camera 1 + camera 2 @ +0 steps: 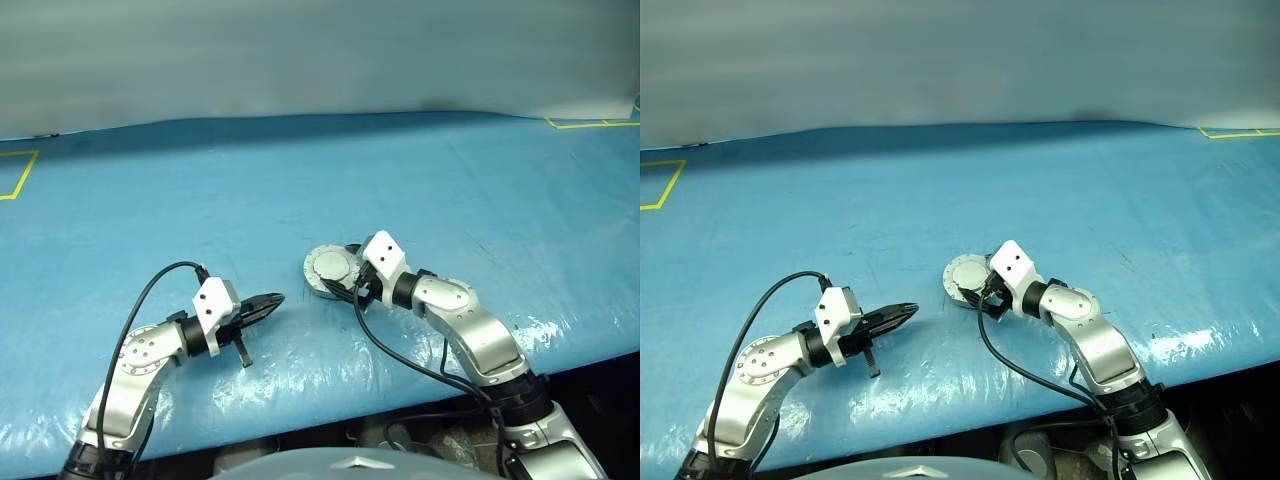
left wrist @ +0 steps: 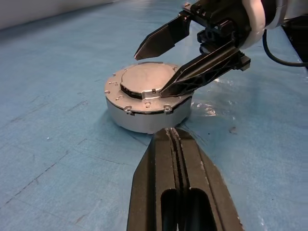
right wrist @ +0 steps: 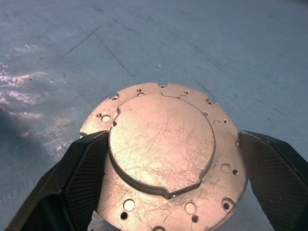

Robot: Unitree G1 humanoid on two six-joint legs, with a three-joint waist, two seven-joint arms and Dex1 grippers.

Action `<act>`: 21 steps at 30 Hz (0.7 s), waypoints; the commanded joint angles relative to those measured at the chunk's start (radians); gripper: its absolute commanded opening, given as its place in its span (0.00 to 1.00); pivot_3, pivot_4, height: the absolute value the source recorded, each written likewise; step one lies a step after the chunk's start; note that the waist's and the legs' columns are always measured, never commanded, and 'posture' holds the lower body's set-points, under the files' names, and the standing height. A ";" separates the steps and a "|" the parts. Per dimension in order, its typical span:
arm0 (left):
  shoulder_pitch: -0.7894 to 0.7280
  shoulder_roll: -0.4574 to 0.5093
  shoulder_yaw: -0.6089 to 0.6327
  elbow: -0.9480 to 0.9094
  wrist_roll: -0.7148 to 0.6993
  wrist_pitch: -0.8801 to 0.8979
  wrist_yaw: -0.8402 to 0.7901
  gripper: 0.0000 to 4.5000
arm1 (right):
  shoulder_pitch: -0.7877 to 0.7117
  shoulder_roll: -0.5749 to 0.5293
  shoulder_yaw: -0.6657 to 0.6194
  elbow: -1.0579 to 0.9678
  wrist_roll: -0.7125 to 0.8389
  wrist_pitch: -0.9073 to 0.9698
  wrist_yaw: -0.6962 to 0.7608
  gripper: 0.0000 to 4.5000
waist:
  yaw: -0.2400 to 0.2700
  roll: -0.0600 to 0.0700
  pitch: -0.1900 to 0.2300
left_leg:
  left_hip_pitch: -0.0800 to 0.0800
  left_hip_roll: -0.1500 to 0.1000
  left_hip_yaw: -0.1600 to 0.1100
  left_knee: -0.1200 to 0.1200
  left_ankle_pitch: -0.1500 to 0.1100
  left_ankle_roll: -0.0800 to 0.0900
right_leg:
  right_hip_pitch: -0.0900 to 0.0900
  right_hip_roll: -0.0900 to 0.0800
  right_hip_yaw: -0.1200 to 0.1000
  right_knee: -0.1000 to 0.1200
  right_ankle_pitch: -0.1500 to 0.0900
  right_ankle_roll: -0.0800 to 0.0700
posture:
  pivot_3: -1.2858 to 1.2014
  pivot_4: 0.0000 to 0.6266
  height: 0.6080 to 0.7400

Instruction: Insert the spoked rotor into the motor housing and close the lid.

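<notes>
The motor housing (image 2: 139,118), a round silver cup, sits on the blue table with the lid (image 2: 144,79) lying flat and closed on top of it. The lid's plain grey face (image 3: 161,144) shows several small holes around its rim. My right gripper (image 3: 172,137) is open, one finger on each side of the lid, just above its edge; nothing is held. My left gripper (image 1: 262,305) is shut and empty, low over the table to the left of the housing and pointing toward it. The spoked rotor is hidden.
The blue sheet covers the whole table (image 1: 300,180). Yellow tape marks sit at the far left (image 1: 15,175) and far right (image 1: 590,123). Black cables loop from both wrists. The table's front edge runs under my arms.
</notes>
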 commanded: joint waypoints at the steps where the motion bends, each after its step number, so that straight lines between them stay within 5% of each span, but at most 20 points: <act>1: -0.001 0.006 -0.004 -0.045 -0.004 -0.007 0.003 0.00 | -0.010 -0.001 0.011 -0.003 -0.016 -0.027 0.020 1.00 | 0.000 0.000 0.000 | 0.000 0.000 0.000 0.000 0.000 0.000 | 0.000 0.000 0.000 0.000 0.000 0.000 | 0.52 0.24 1.00; 5: -0.009 0.007 -0.007 -0.042 -0.010 -0.005 0.004 0.00 | -0.004 0.002 0.014 -0.011 -0.018 -0.032 0.030 1.00 | 0.000 0.000 0.000 | 0.000 0.000 0.000 0.000 0.000 0.000 | 0.000 0.000 0.000 0.000 0.000 0.000 | 0.52 0.24 1.00; 10: -0.020 0.006 -0.008 -0.037 -0.005 -0.010 0.006 0.00 | 0.004 -0.004 0.010 -0.024 -0.024 -0.043 0.041 0.68 | 0.000 0.000 0.000 | 0.000 0.000 0.000 0.000 0.000 0.000 | 0.000 0.000 0.000 0.000 0.000 0.000 | 0.52 0.24 1.00; 21: -0.026 0.022 -0.020 -0.033 0.026 -0.008 0.016 0.00 | -0.002 0.013 0.001 -0.021 -0.036 -0.022 0.010 0.68 | -0.001 0.000 0.000 | 0.000 0.000 0.000 0.000 0.000 0.000 | 0.000 0.000 0.000 0.000 0.000 0.000 | 0.52 0.24 1.00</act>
